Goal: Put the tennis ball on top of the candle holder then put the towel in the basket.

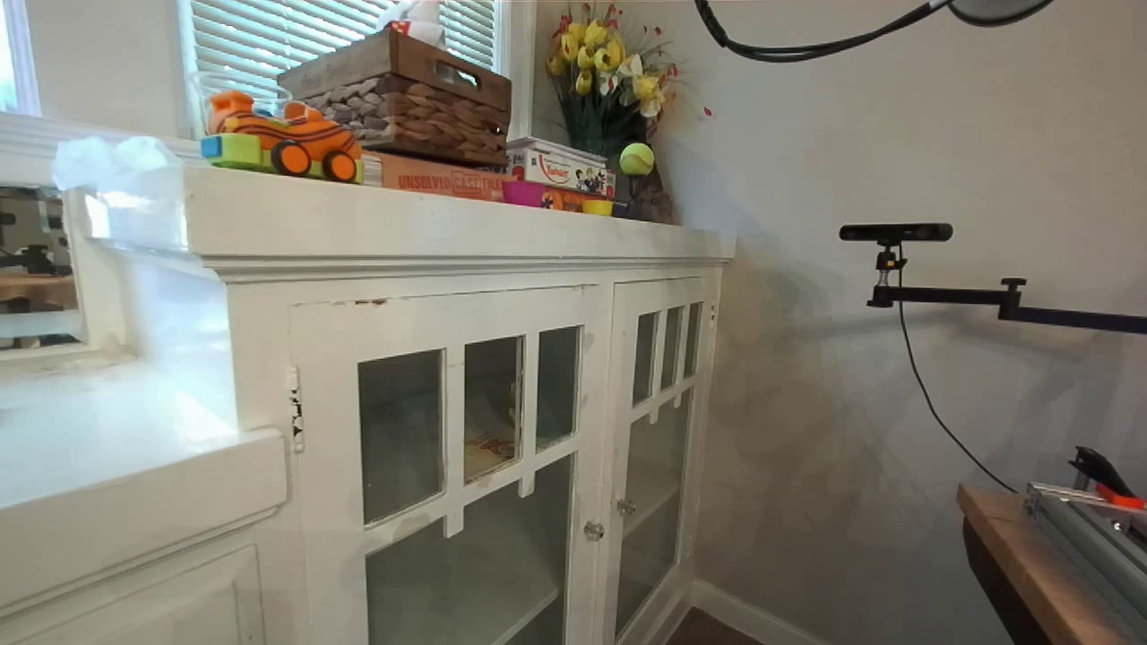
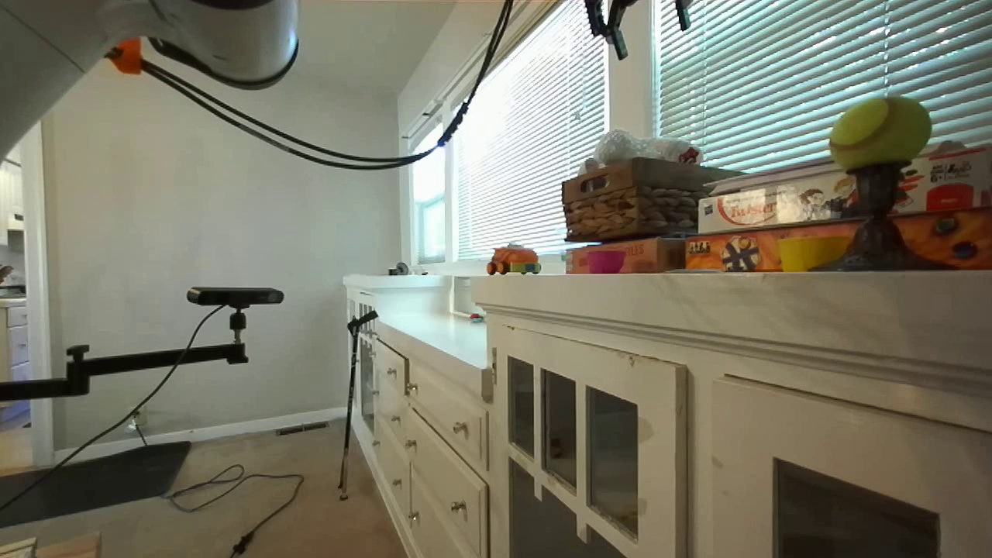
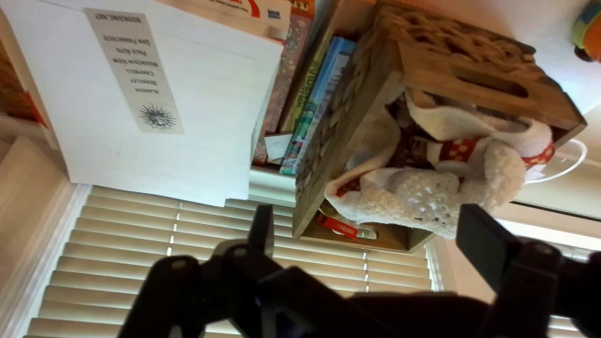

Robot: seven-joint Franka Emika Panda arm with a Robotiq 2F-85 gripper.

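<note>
Claw [image 3: 366, 230]: spread, holding nothing. Towel [image 3: 422, 192]: heaped in basket [image 3: 432, 70], perhaps overhanging, from where I stand. Advised: tuck any loose edge inward, then withdraw upward.

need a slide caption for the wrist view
Towel bunched in the basket, beyond the open end effector.

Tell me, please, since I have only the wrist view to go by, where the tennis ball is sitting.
Observer: In an exterior view, the tennis ball rests on top of the dark candle holder.
Operator: Thank you. I can see the towel heaped in the basket, but could you say whether I am clear of it?
Observer: Yes, it looks so: in an exterior view, the open fingers appear above the towel, with a visible gap between.
</note>
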